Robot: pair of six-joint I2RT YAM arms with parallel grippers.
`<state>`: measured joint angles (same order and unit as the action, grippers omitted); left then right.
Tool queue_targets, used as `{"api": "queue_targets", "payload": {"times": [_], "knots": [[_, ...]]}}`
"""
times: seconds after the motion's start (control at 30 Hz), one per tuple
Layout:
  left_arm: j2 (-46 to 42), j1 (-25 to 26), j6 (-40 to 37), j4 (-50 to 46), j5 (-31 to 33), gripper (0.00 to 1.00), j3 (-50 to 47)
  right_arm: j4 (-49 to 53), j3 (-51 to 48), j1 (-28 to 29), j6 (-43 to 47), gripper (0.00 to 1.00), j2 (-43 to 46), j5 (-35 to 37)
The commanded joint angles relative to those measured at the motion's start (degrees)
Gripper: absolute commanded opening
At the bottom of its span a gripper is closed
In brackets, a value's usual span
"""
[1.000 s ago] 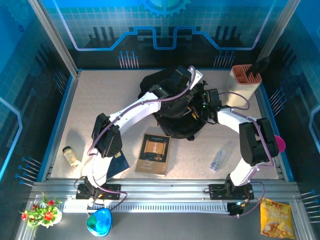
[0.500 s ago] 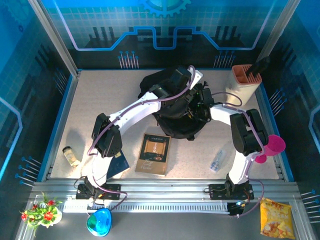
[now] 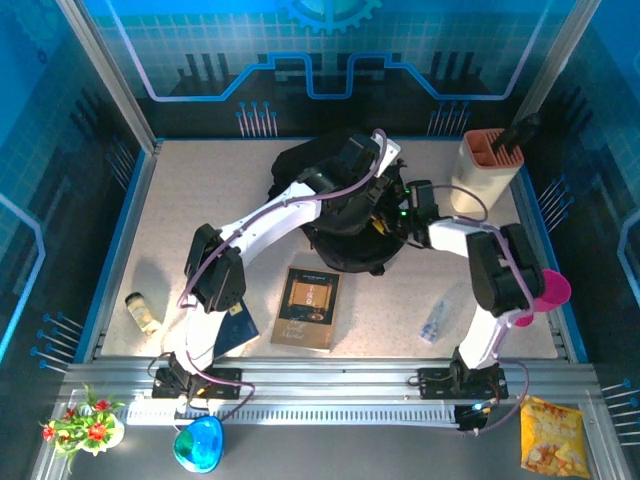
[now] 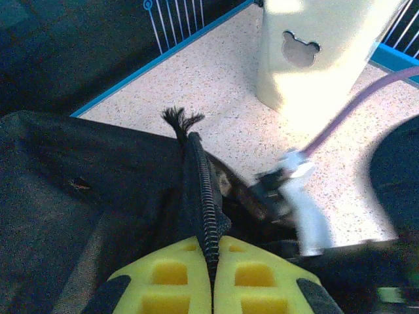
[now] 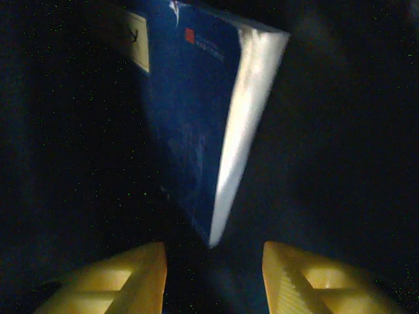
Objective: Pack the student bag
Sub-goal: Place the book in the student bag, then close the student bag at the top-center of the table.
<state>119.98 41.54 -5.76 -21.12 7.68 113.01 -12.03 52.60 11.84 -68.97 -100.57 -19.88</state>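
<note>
The student bag (image 3: 335, 245), a large black backpack, lies at the middle back of the table. My left gripper (image 3: 372, 182) is shut on the bag's zipper edge (image 4: 204, 196) and holds the mouth up; its yellow fingers (image 4: 170, 278) pinch the zipper strip. My right gripper (image 3: 383, 224) is inside the bag's mouth and open (image 5: 213, 268). A blue book (image 5: 196, 118) stands on its corner in the dark interior just beyond the right fingertips (image 5: 124, 275), touching neither. A brown book (image 3: 310, 308) lies on the table in front of the bag.
A cream pen holder (image 3: 488, 160) stands at the back right, close to the bag (image 4: 321, 52). A blue book (image 3: 236, 328) lies by the left arm's base, a small jar (image 3: 143, 312) further left. A clear bottle (image 3: 436, 320) and a pink cup (image 3: 550, 290) sit on the right.
The right arm's elbow has swung inward and back while its gripper stays in the bag's mouth. The bag's upper left edge has shifted slightly left.
</note>
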Motion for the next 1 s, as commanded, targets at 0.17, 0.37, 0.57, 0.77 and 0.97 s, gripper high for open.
{"api": "queue_targets", "payload": {"times": [0.17, 0.37, 0.57, 0.77, 0.97], "knots": [[2.8, -0.3, 4.1, -0.2, -4.5, 0.08, 1.3, 16.7, -9.2, -7.3, 11.7, 0.61, 26.4, 4.1], [-1.3, -0.4, 9.5, -4.8, -6.5, 0.39, -2.5, 32.0, -9.2, -10.2, 22.3, 0.77, 41.1, 11.6], [-14.7, -2.9, 23.6, -1.6, -8.8, 0.71, -20.8, 41.0, -5.6, -8.1, 29.3, 0.79, 47.9, 12.9], [-28.4, -8.0, 35.3, 1.3, -8.0, 0.84, -41.6, 42.5, -2.6, 4.6, 30.8, 0.79, 43.4, 16.2], [-39.2, -11.8, 39.7, 0.4, -5.3, 0.98, -58.1, 39.8, 1.7, 21.5, 31.2, 0.77, 33.0, 20.8]]}}
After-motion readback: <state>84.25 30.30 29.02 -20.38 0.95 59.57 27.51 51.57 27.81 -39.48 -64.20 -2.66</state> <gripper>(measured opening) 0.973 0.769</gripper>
